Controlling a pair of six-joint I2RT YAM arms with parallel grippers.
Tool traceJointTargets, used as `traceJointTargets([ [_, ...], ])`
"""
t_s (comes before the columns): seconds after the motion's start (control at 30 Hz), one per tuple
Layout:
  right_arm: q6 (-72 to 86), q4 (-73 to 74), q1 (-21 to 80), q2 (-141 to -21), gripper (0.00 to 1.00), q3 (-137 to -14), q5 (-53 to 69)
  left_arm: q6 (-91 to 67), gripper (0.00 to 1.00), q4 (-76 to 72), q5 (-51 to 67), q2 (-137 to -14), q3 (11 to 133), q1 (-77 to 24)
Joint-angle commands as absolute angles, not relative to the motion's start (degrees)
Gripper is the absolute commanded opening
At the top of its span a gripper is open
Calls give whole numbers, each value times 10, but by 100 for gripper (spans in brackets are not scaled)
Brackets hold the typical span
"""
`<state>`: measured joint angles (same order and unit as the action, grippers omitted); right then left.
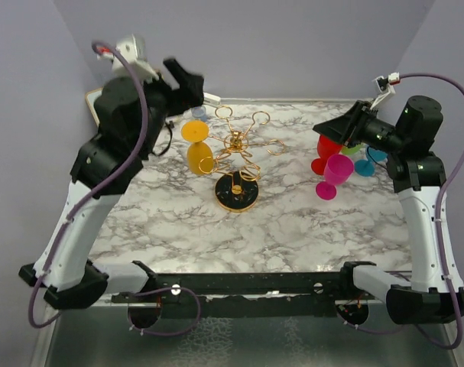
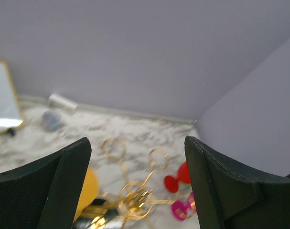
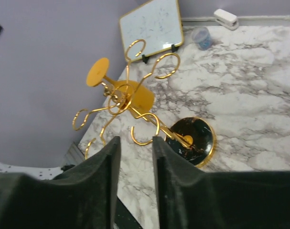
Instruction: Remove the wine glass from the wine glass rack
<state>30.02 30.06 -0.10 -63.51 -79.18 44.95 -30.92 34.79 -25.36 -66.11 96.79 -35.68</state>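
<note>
Over the marble table (image 1: 293, 222), we are swinging the left gripper (image 2: 136, 140) spread wide, the yellow wine glass (image 1: 199, 153) hanging below and ahead of it on the wine glass rack (image 1: 243, 145), probably risking snagging a wire loop and toppling it, the right gripper (image 3: 135, 139) narrowed on nothing.

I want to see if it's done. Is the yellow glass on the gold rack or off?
On. The yellow glass hangs bowl-down from one arm of the rack, foot on top.
</note>
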Motion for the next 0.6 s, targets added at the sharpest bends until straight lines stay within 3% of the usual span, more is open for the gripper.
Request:
traceJointTargets([
  [0.0, 279, 259, 8, -636, 40, -831, 525, -289, 82, 345, -88, -871, 1300, -333],
  [0.07, 281, 260, 11, -642, 41, -836, 530, -325, 81, 387, 16, -989, 1482, -268],
  [0.1, 282, 261, 12, -642, 41, -839, 530, -376, 78, 380, 87, -1019, 1513, -217],
  [0.13, 281, 264, 13, -643, 41, -843, 529, -436, 74, 341, 166, -1021, 1474, -150],
  [0.23, 275, 269, 17, -635, 41, -852, 525, -626, 53, 94, 350, -942, 1152, 16],
  [0.33, 275, 270, 24, -627, 41, -849, 519, -716, 53, -75, 382, -831, 892, 128],
  [0.43, 281, 254, 32, -630, 41, -830, 526, -712, 58, -78, 435, -768, 795, 216],
  [0.57, 276, 247, 52, -657, 43, -832, 538, -678, 58, -76, 495, -725, 697, 205],
])
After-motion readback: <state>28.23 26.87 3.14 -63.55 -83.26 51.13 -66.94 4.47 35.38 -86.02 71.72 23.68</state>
